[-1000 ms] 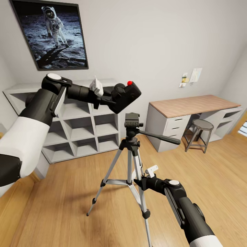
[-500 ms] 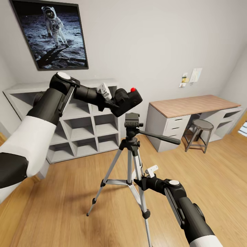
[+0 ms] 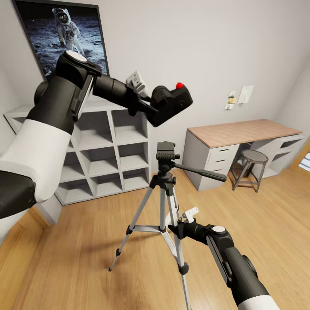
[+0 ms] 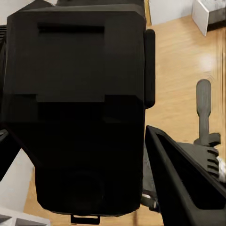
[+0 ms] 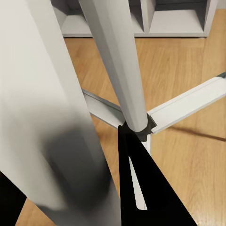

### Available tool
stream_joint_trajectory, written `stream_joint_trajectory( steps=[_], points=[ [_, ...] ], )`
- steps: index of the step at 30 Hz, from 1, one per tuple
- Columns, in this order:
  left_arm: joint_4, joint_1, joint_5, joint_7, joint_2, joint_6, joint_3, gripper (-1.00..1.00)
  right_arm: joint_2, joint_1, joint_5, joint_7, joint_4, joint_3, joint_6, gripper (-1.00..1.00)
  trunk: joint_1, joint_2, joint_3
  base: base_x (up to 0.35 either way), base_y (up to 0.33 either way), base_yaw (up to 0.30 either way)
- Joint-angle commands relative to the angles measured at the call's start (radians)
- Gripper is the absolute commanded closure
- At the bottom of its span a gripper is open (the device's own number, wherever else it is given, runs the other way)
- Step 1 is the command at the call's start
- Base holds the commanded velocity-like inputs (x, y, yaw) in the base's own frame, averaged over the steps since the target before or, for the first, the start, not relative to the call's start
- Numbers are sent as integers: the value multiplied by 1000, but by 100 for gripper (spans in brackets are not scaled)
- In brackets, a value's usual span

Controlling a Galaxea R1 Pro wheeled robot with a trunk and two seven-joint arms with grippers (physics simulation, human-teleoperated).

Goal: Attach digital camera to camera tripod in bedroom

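The digital camera [image 3: 173, 103], black with a red mark on top, hangs in the air above and slightly right of the camera tripod's head [image 3: 166, 152], with a clear gap between them. My left gripper [image 3: 160, 106] is shut on it from the left. In the left wrist view the digital camera [image 4: 80, 108] is very close, one black finger [image 4: 183, 188] lies alongside it, and the pan handle [image 4: 203, 108] sits beyond. The camera tripod [image 3: 165, 202] stands on the plank floor. Low down, my right gripper [image 3: 175, 228] straddles a silver leg [image 5: 56, 117], its fingers [image 5: 141, 188] on either side.
A white cube shelf [image 3: 107, 150] stands against the wall behind the tripod, under a framed astronaut picture [image 3: 43, 34]. To the right is a wood-topped desk [image 3: 241, 131] with a round stool [image 3: 253, 158]. Bare plank floor [image 3: 77, 254] lies left of the tripod.
My left arm has lifted the camera up and to the right, away from the tripod head. The right arm and the tripod have stayed put.
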Motion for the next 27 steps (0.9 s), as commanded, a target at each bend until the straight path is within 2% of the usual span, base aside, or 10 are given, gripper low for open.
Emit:
stream_joint_trajectory(
  steps=[1,4,7,19,27],
  points=[
    [-2,-2,-7,-16,0,7,-1,100,0,-1,56,7,58,-3,-7,100,1,-2,-2,0,0,0],
    [-5,-4,-7,-77,1,9,-3,100,0,-1,56,6,59,-3,-8,100,1,-2,-2,0,0,0],
    [-6,-4,-7,-96,0,9,-3,100,0,-1,56,4,59,-3,-8,100,1,-2,-2,0,0,0],
    [12,-4,11,-106,-1,34,-4,100,0,-1,56,3,61,-3,-8,100,1,-2,-2,0,0,0],
    [-4,-5,1,-109,13,41,-13,100,0,-1,56,2,64,-3,-9,100,1,-2,-2,0,0,0]
  ],
)
